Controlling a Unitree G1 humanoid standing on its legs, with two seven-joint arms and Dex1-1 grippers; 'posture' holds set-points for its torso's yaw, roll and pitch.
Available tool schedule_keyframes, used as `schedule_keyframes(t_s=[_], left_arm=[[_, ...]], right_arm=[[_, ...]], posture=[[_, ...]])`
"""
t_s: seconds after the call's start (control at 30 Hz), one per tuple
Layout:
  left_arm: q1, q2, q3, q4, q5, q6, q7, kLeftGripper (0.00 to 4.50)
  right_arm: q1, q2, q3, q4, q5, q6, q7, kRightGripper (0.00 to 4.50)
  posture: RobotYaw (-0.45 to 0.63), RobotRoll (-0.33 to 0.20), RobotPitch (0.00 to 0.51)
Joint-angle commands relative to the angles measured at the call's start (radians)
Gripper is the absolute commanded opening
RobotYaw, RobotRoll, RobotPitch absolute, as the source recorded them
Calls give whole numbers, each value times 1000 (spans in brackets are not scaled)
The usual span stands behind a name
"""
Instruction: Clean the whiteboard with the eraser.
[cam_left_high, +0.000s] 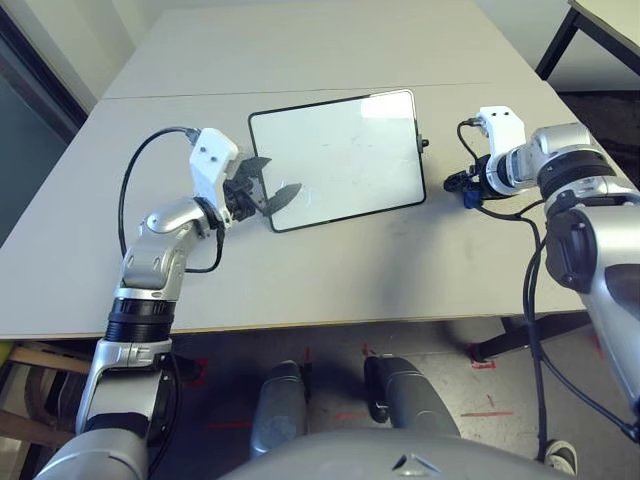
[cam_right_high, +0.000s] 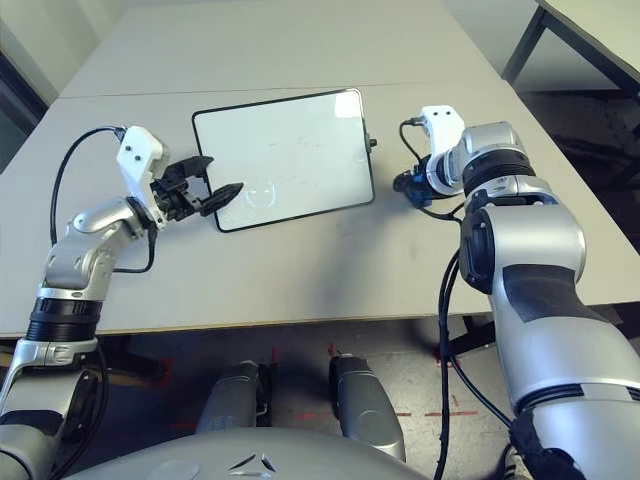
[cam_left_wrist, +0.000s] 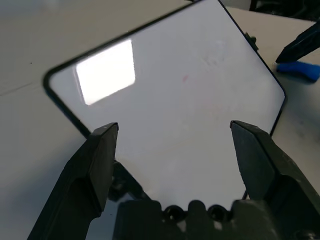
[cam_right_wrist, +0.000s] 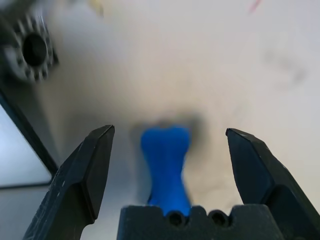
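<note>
Hovering grippers, eraser on the table

Propped at a slant on the grey table (cam_left_high: 330, 270), the whiteboard (cam_left_high: 340, 155) showed only faint marks; the left gripper (cam_left_high: 268, 192) hung over its near left corner – fingers spread wide, holding nothing. The eraser (cam_right_wrist: 165, 161) (bright blue) lay on the table just off the board's right edge; the right gripper (cam_right_wrist: 167, 137) straddled it – fingers wide apart, neither touching it.

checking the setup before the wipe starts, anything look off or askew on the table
Nothing stands out. The whiteboard is propped at a slant on the table, rotated somewhat from the table's edges, with faint marks. The eraser lies on the table beside the board, between the open right gripper's fingers. The open left gripper is at the board's corner.
</note>
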Motion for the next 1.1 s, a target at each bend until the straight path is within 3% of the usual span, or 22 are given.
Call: schedule_keyframes(t_s=[0.03,0.2,0.37,0.67,1.1], left_arm=[[-6,15,90,-34,-46,29,50,4500],[-14,13,203,4,-44,31,180,4500],[-5,45,255,66,-14,23,259,4500],[-19,79,298,231,11,-46,322,4500],[-85,121,329,477,31,-175,370,4500]], right_arm=[[74,-22,-11,-134,37,-158,61,4477],[246,-38,-44,-370,85,-310,52,4477],[358,-28,-224,-492,225,-375,-42,4477],[593,-35,-263,-578,260,-617,-40,4477],[677,-43,-286,-591,319,-693,-41,4477]], posture=[[-37,0,81],[-25,0,87],[-27,0,89],[-47,0,83],[-77,0,73]])
